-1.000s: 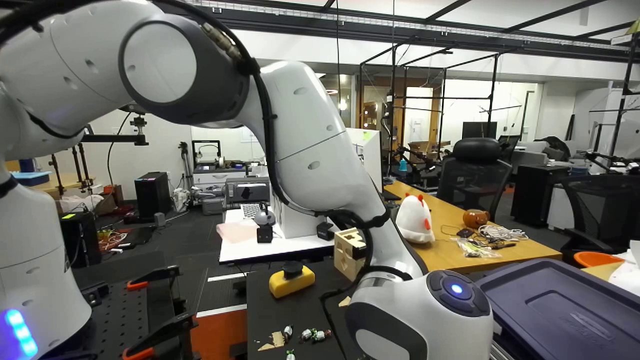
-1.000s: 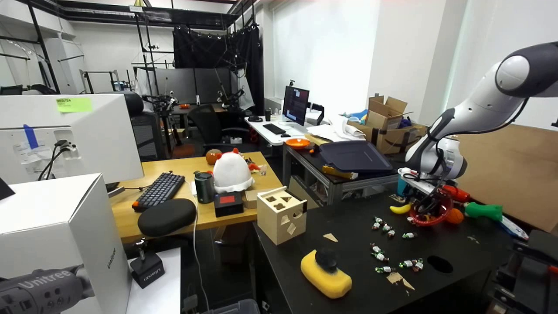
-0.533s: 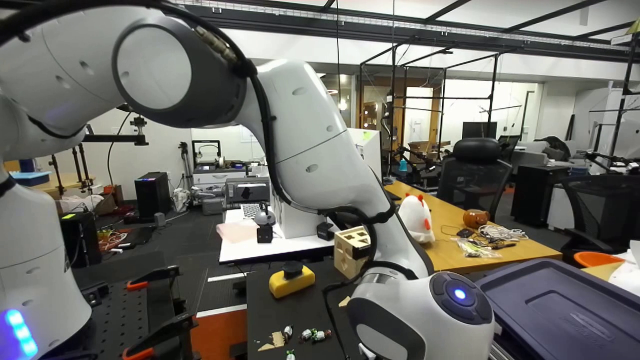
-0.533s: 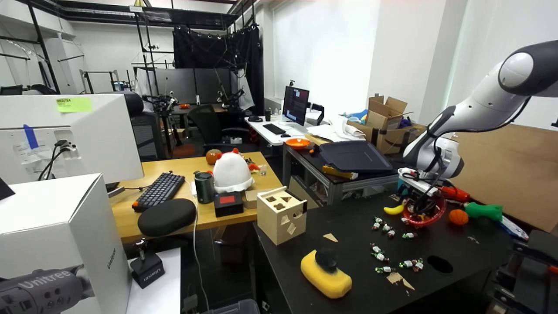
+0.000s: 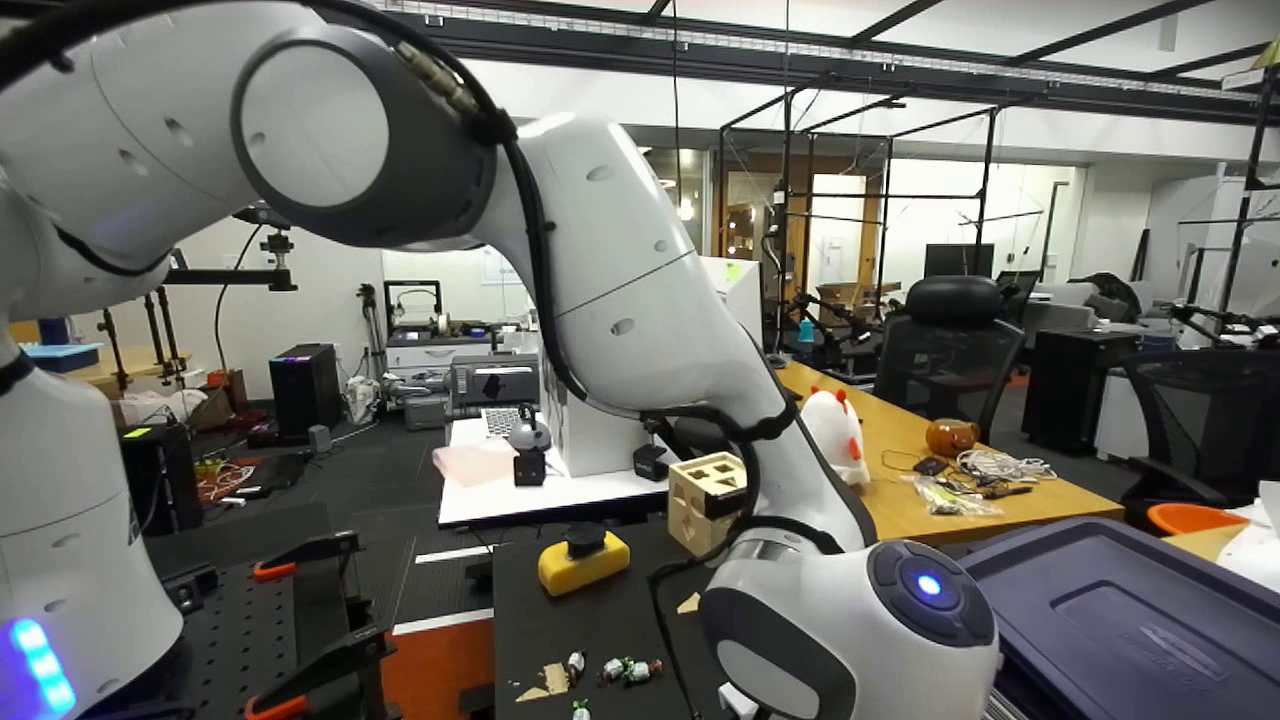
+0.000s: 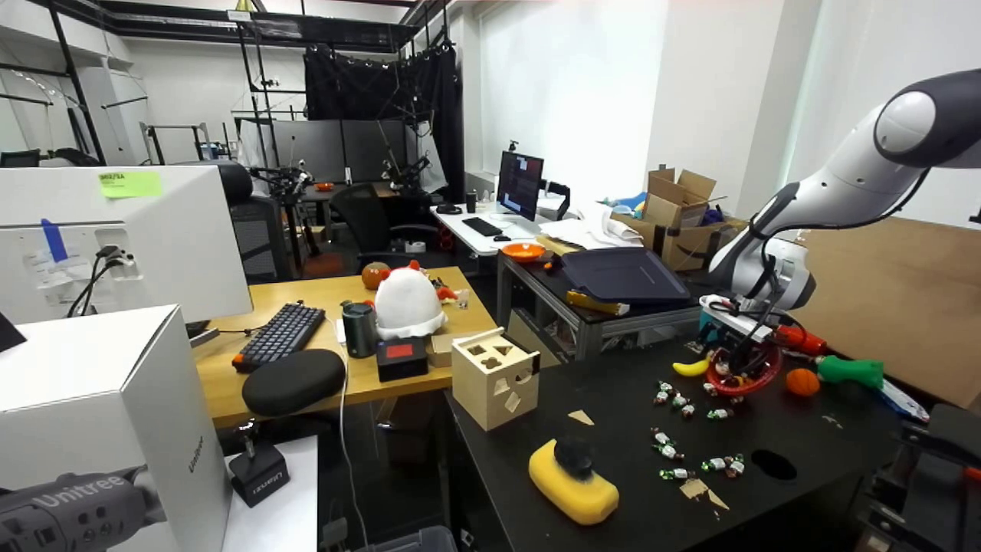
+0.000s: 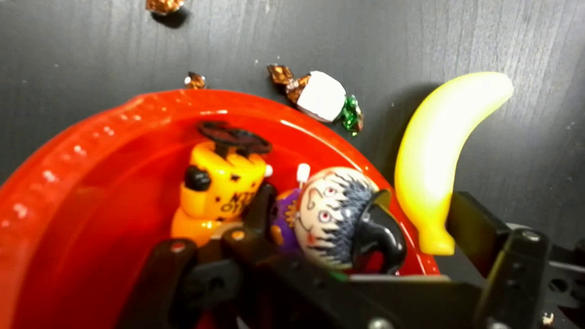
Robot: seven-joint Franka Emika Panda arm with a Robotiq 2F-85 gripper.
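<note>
The tool (image 7: 361,212) stands with jaws wide apart, astride the rim of the red bowl (image 7: 103,201). Bowl contents: witch toy (image 7: 336,214), long axis and hat directed toward the rim; orange wind-up toy (image 7: 221,183), lettering partly legible. The toy banana (image 7: 432,155) lies just outside. Well apart from the bowl, a carton (image 6: 107,422) reads "Unitree".

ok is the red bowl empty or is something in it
Not empty: in the wrist view, the red bowl holds an orange toy and a pale-faced toy. The gripper hides part of the inside.
</note>
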